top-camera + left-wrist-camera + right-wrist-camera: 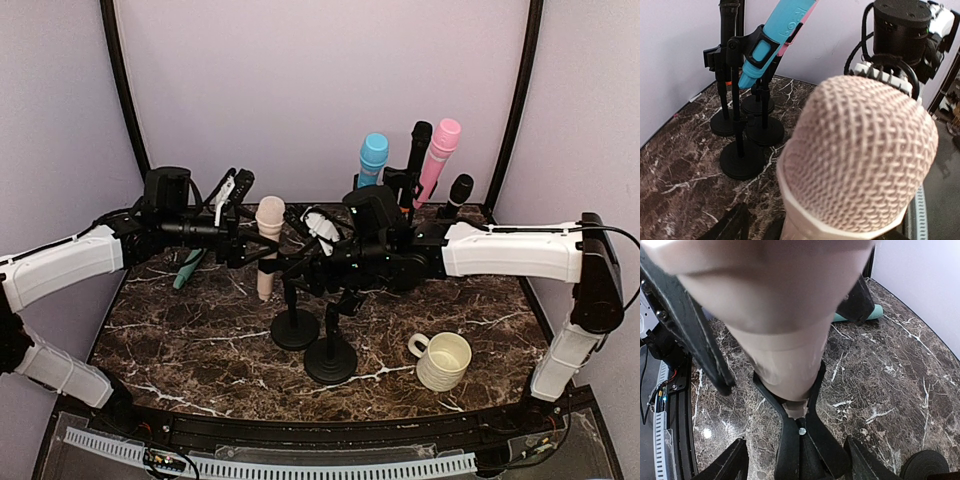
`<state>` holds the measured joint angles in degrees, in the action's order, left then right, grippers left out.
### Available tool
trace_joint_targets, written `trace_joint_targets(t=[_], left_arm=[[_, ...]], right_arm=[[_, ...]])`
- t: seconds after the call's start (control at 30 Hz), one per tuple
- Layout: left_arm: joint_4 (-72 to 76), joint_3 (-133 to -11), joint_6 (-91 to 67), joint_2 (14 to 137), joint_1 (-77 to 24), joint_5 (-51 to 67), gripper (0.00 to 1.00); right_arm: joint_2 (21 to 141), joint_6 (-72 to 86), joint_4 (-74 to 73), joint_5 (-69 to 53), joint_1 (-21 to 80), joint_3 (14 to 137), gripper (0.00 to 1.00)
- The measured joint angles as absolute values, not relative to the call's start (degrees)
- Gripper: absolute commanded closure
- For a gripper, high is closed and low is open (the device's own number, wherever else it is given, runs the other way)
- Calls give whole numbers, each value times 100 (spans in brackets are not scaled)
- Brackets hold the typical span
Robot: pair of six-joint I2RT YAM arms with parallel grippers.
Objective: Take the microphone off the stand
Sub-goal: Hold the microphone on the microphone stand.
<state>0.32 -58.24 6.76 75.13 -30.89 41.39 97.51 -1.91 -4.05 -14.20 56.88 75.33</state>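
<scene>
The beige microphone fills the left wrist view, its mesh head nearest. It stands upright with its lower end seated in the forked clip of a black stand on the marble counter. The left pincer flanks the microphone's body; it is not clenched on it. The right pincer is released, its fingers either side of the clip. A cup sits at the right.
</scene>
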Motion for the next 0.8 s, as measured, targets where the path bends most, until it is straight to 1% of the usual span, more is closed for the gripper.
trace_joint_targets(t=[0.03,0.07,0.13,0.33,0.43,0.5,0.57,0.6,0.63,0.7,0.8], left_arm=[[30,-5824,694,7526,-3089,4143,37],[30,-5824,703,7533,-3089,4141,44],[30,-5824,742,7535,-3089,4147,51],[45,-5824,919,7533,-3092,4095,65],[60,-5824,1007,7533,-3089,4053,67],[62,-5824,1020,7533,-3085,4042,61],[64,-5824,1037,7533,-3087,4038,43],[69,-5824,1048,7533,-3085,4032,39],[75,-5824,1028,7533,-3085,4027,32],[89,-5822,1031,7533,-3087,3999,24],[191,-5817,982,7533,-3087,3981,21]], right_arm=[[9751,-191,-405,-1424,5686,7533,36],[9751,-191,-405,-1433,5684,7533,36],[9751,-191,-399,-1441,5677,7533,36],[9751,-191,-388,-1483,5658,7533,37],[9754,-191,-388,-1509,5658,7533,37],[9754,-189,-386,-1525,5658,7533,38],[9754,-187,-379,-1531,5658,7533,38],[9754,-187,-377,-1538,5658,7533,38],[9754,-185,-362,-1546,5658,7533,38],[9756,-178,-322,-1557,5658,7533,38],[9756,-154,-268,-1570,5658,7533,38]])
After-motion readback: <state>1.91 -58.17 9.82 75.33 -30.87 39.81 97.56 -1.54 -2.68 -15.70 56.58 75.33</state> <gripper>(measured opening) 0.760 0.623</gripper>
